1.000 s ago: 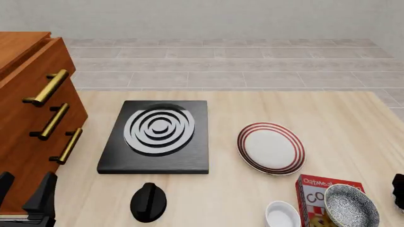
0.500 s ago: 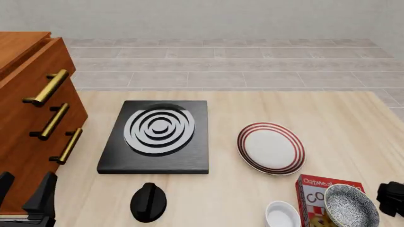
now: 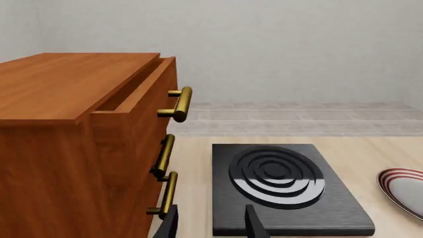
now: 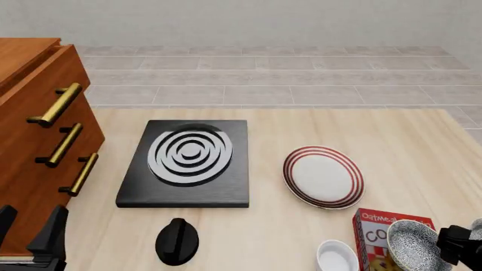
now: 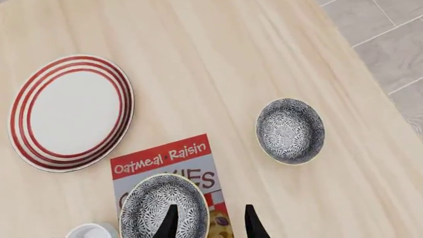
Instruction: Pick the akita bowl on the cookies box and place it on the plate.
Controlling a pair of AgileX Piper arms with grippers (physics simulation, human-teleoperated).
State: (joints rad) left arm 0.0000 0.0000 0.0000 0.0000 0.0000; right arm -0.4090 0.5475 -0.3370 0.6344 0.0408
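Observation:
The akita bowl (image 4: 410, 244) (image 5: 160, 208), speckled black and white, sits on the red cookies box (image 4: 374, 225) (image 5: 163, 160) at the table's near right corner. The red-ringed white plate (image 4: 324, 176) (image 5: 69, 111) lies just beyond the box, to its left. My right gripper (image 4: 454, 248) (image 5: 210, 225) is open above the bowl's right rim. In the right wrist view one finger is over the bowl's inside and the other is outside the rim. My left gripper (image 4: 29, 227) (image 3: 211, 227) stays open at the near left beside the cabinet, holding nothing.
A second speckled bowl (image 5: 290, 130) rests on the bare table right of the box. A small white bowl (image 4: 337, 257) stands left of the box. The black stove burner (image 4: 188, 161), a black knob (image 4: 177, 241) and a wooden drawer cabinet (image 4: 38, 141) fill the left.
My right gripper has come in from the right edge, moving left to the akita bowl's right rim. The bowl, box, plate and left arm have not moved.

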